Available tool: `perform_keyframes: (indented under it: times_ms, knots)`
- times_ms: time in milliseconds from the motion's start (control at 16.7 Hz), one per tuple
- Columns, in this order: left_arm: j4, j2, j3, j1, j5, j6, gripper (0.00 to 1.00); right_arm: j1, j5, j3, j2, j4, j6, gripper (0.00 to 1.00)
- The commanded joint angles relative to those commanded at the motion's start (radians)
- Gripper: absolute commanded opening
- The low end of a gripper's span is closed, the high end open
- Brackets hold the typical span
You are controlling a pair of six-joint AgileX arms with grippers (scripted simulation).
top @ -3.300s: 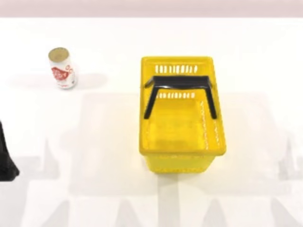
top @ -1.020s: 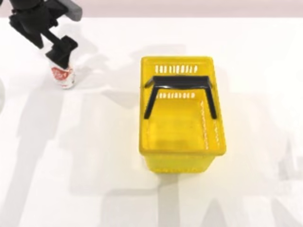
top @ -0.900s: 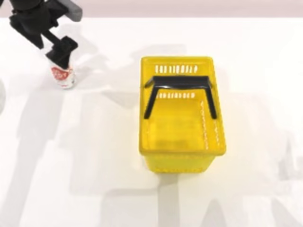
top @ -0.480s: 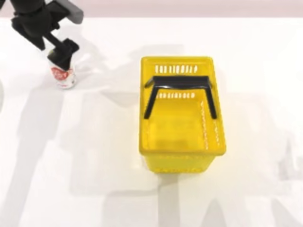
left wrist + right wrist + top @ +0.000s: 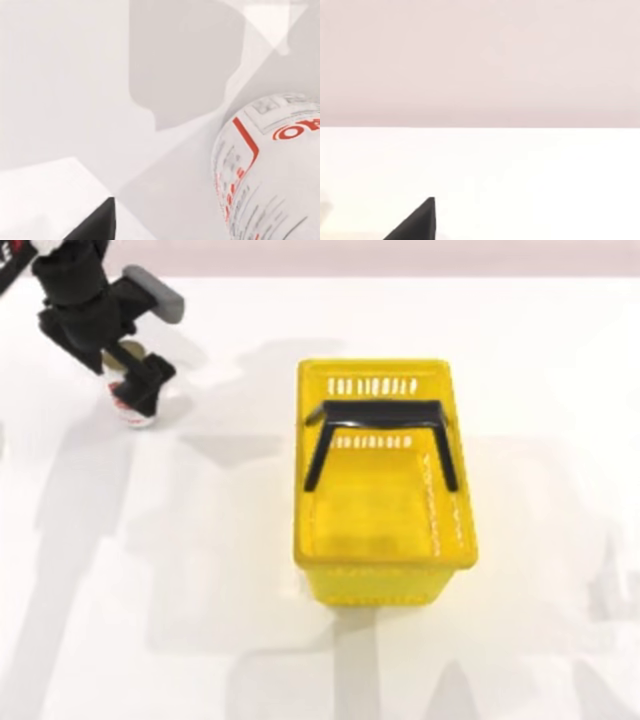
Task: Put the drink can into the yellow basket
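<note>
The drink can (image 5: 137, 414), white with red markings, stands near the table's back left corner, mostly covered from above by my left arm. My left gripper (image 5: 141, 390) is low over it and open. In the left wrist view the drink can (image 5: 272, 172) fills the near right corner, and one black fingertip (image 5: 97, 225) stands apart from it with bare table between; the other finger is hidden. The yellow basket (image 5: 384, 568) with its black handle (image 5: 380, 415) sits mid-table, holding nothing. My right gripper (image 5: 480, 232) is parked out of the top view, one fingertip (image 5: 417, 222) showing.
White table (image 5: 200, 570) all around, with open room between the can and the basket. The table's far edge (image 5: 400, 277) runs just behind the left arm and the basket.
My left arm came in from the left edge to the can. Over the last second the gripper sank lower and shifted slightly forward around it. Basket unmoved.
</note>
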Motion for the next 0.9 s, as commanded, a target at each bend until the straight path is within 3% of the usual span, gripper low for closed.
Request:
perform_keyframes:
  times_ms: [120, 900]
  knots:
    - [0.000, 0.000, 0.000, 0.000, 0.000, 0.000, 1.00, 0.000, 0.000, 0.000, 0.000, 0.000, 0.000, 1.00]
    - [0.000, 0.000, 0.000, 0.000, 0.000, 0.000, 0.02, 0.000, 0.000, 0.000, 0.000, 0.000, 0.000, 1.00]
